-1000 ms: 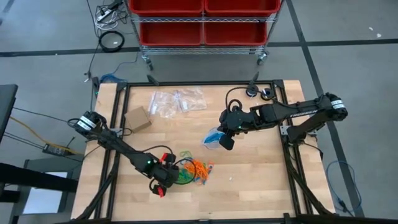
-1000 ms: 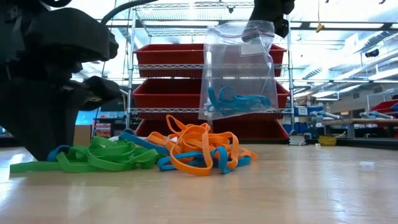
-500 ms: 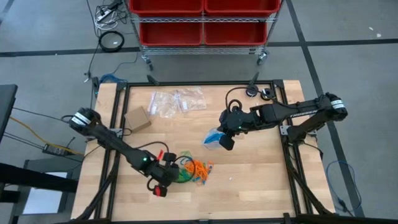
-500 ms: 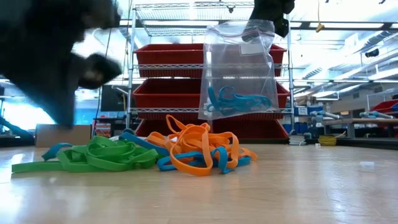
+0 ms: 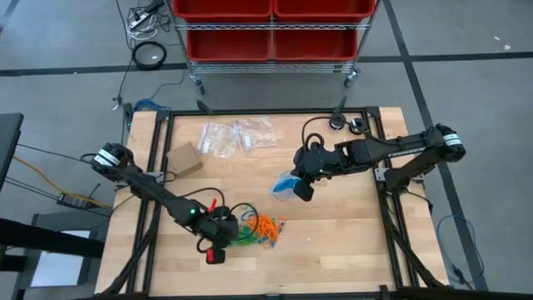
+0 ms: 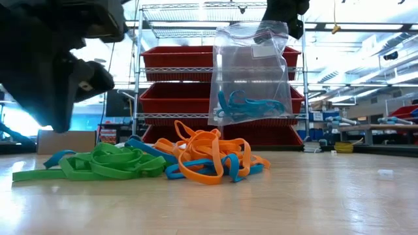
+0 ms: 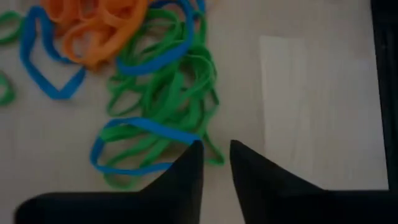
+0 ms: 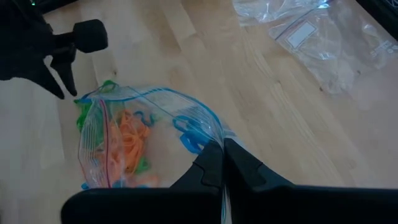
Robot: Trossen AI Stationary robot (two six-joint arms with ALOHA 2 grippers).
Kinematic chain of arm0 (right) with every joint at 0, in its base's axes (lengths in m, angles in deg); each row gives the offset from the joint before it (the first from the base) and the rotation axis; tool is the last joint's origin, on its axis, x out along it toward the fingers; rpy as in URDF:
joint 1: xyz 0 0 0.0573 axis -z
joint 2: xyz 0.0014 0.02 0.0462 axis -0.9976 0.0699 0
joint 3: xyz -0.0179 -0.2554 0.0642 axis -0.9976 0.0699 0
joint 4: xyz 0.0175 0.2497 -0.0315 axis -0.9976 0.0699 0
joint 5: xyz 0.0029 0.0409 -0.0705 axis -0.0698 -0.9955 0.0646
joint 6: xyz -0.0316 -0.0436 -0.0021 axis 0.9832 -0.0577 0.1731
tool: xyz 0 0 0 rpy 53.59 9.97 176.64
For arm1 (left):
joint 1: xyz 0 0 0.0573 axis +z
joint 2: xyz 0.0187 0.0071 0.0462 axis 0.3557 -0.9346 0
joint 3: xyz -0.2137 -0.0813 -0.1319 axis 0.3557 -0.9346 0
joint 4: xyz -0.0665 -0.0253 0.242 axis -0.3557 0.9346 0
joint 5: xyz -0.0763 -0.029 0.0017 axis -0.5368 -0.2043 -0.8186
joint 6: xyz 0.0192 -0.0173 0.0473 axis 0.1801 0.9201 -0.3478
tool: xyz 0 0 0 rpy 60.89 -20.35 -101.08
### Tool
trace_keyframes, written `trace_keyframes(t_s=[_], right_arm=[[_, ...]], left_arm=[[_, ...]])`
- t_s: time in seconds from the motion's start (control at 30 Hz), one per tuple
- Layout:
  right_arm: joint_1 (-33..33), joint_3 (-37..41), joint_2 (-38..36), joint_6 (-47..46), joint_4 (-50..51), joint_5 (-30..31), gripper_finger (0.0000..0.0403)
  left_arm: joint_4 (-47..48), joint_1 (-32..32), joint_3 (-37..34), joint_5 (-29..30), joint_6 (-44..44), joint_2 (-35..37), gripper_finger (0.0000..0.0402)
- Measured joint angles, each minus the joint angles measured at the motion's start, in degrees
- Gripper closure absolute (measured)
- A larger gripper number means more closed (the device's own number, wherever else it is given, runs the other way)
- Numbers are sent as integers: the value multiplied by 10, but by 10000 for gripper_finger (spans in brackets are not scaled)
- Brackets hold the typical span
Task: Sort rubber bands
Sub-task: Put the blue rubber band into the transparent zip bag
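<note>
Left tool hangs low over the bench at the near-left edge of the bands, fingers parted by a narrow gap, nothing between them; tips sit just beside the green loops and one blue loop. Bands lie in one tangled clump near the front middle of the bench: green to the left, orange in the middle and right, blue threaded through. Right tool, closed on the top edge of a bag, holds it up clear of the bench, farther back and right of the clump. Blue bands sit in the bag's bottom. More clear bags lie at far left, a small box beside them.
</note>
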Motion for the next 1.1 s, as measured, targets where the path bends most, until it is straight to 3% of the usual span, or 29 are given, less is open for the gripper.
trace_keyframes(t_s=[0.23,0.73,1.1], right_arm=[[0,0,0,0,-1,0,403],[0,0,0,2,-6,0,403],[0,0,0,3,-12,0,403]], left_arm=[[-17,-6,-28,31,-44,-2,271],[-106,-6,-101,55,-106,-2,270],[-139,-7,-98,73,-112,-36,284]])
